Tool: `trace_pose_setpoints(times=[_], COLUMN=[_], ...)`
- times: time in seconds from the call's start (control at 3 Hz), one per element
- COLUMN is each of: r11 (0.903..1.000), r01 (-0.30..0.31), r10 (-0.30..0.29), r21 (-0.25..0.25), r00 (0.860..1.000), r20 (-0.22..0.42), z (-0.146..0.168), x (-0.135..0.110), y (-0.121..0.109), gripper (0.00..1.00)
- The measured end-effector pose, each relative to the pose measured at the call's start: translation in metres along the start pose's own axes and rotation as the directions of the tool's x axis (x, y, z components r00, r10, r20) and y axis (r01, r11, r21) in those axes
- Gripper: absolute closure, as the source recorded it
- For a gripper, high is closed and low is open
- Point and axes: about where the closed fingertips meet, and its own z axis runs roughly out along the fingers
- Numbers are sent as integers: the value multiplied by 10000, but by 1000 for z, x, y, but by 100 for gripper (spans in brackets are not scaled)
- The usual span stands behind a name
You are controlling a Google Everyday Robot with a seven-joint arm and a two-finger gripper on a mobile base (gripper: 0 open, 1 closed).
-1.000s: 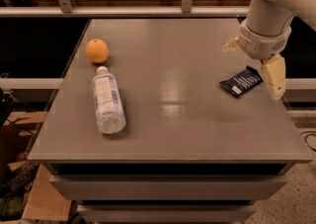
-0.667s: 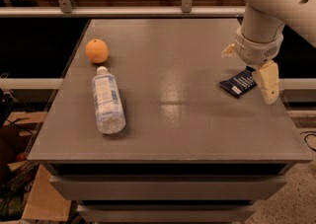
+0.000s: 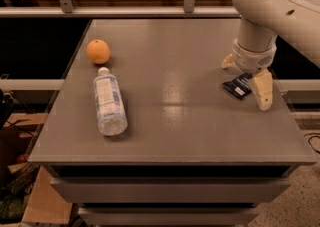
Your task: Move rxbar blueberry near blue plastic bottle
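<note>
The gripper [image 3: 245,75] hangs spread wide, the rxbar blueberry [image 3: 238,87] flat just beneath, between its fingers. Best to lower squarely and close across the narrow width, since the blue plastic bottle [image 3: 109,102] lies well apart.

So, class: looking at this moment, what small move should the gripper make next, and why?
Probably lower slightly and close on the rxbar blueberry. The gripper hangs open over it at the right of the view, straddling it without gripping, while the blue plastic bottle lies far off at the left.
</note>
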Motion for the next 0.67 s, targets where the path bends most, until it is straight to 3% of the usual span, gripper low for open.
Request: trace_pose_setpoints(times=[0.67], r11=[10000], r01=[-58], r10=[58], r21=[-55], r00=[10000], r20=[48], z=[-8], x=[2], y=[-1], gripper=[65])
